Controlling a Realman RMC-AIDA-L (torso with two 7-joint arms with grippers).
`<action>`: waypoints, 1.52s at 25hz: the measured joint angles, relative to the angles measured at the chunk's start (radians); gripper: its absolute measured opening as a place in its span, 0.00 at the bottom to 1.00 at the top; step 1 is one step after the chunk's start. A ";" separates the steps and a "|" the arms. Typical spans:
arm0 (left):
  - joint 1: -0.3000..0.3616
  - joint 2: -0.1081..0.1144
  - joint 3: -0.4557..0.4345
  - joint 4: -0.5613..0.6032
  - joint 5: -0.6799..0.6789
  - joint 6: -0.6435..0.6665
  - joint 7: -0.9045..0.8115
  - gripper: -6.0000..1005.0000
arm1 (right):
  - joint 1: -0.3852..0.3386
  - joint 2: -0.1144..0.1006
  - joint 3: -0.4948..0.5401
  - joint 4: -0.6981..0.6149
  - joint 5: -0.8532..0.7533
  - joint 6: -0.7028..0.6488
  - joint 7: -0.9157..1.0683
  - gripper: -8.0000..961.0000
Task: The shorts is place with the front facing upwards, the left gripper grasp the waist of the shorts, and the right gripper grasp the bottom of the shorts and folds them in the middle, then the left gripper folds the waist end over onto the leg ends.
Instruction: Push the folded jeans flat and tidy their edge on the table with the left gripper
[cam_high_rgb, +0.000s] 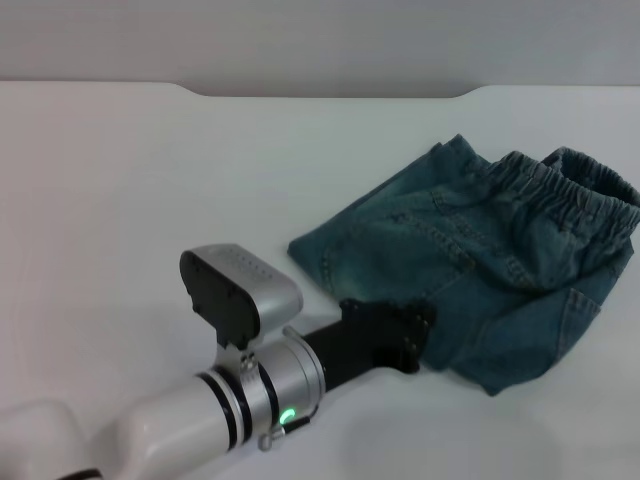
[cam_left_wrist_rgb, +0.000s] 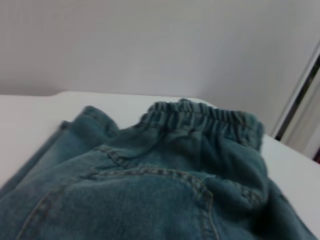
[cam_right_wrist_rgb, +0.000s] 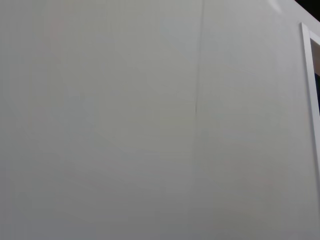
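The blue-green denim shorts (cam_high_rgb: 470, 260) lie bunched on the white table (cam_high_rgb: 130, 180), right of centre. The gathered elastic waist (cam_high_rgb: 585, 195) is at the far right and stands up in loose folds. One flat end of the denim (cam_high_rgb: 310, 255) points towards the table's middle. My left gripper (cam_high_rgb: 415, 335) reaches in from the lower left and meets the near edge of the shorts. In the left wrist view the denim (cam_left_wrist_rgb: 150, 190) fills the foreground, with the puckered waist (cam_left_wrist_rgb: 205, 117) behind it. The right gripper is out of view.
The table's far edge (cam_high_rgb: 330, 93) runs along a grey wall and has a shallow notch in it. The right wrist view shows only a pale wall panel (cam_right_wrist_rgb: 150, 120) with a door frame (cam_right_wrist_rgb: 310, 90) at its edge.
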 joint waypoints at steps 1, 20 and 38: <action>-0.008 0.000 -0.005 0.009 0.000 -0.003 0.000 0.09 | -0.001 0.001 -0.003 0.000 0.000 -0.001 0.000 0.01; -0.137 0.000 -0.127 0.184 -0.001 -0.010 0.034 0.09 | -0.012 0.003 -0.026 0.007 0.007 -0.031 0.000 0.01; 0.161 0.015 -0.580 0.070 0.002 0.212 0.429 0.09 | 0.069 -0.007 -0.036 -0.007 0.009 0.115 0.027 0.01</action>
